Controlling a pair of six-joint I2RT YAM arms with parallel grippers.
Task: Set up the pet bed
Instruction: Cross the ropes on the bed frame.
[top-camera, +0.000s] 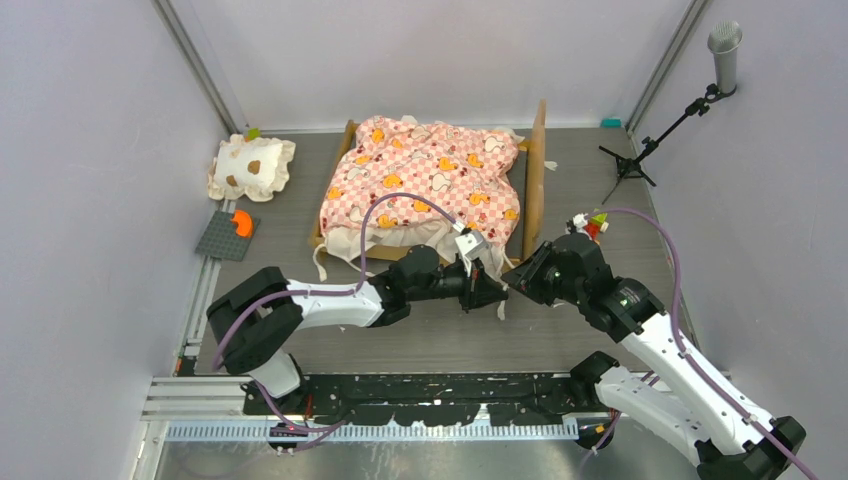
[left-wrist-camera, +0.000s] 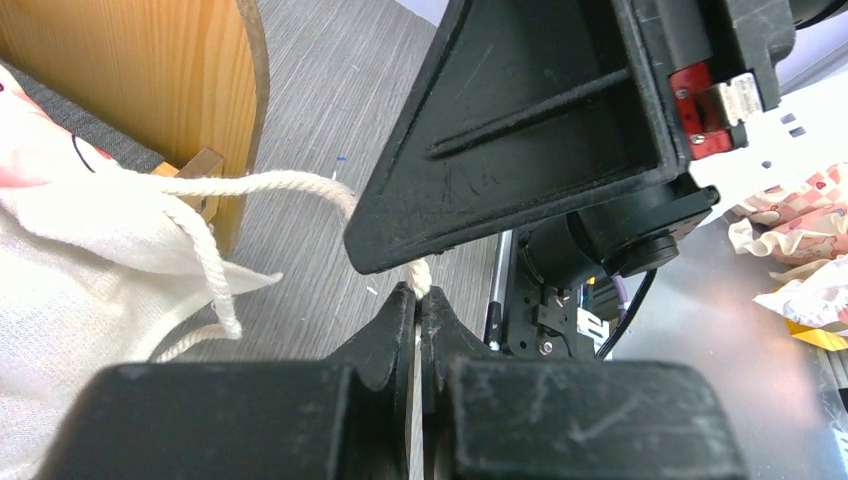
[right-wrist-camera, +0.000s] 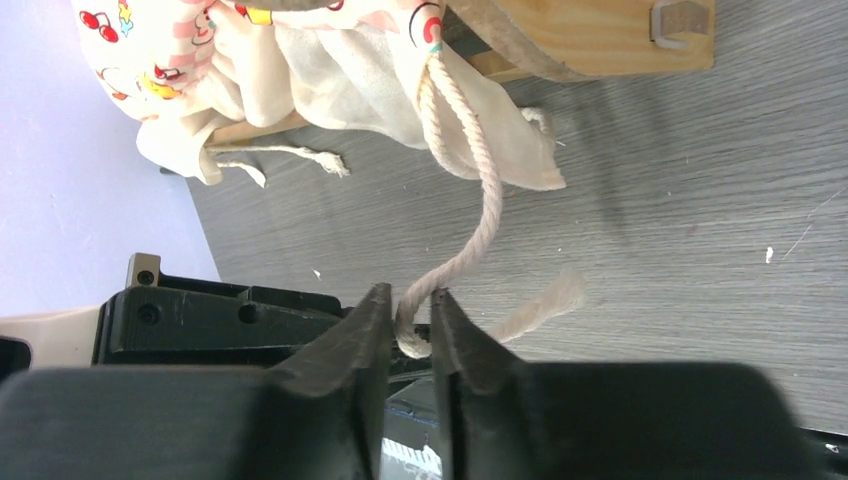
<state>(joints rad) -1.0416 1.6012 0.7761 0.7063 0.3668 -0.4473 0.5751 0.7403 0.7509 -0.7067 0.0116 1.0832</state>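
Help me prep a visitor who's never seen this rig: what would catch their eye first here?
The pink checkered mattress with orange animals, heaped on the light-wood bed frame mid-way across the table. Just in front of it the left gripper and right gripper meet nose to nose, the left shut on a cream cord trailing from the mattress, the right still closing on it. A cream spotted pillow lies apart at far left.

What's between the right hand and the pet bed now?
A cream cord runs from the pet bed into the right hand, which is still closing on it, over grey tabletop. The right wrist view shows it.
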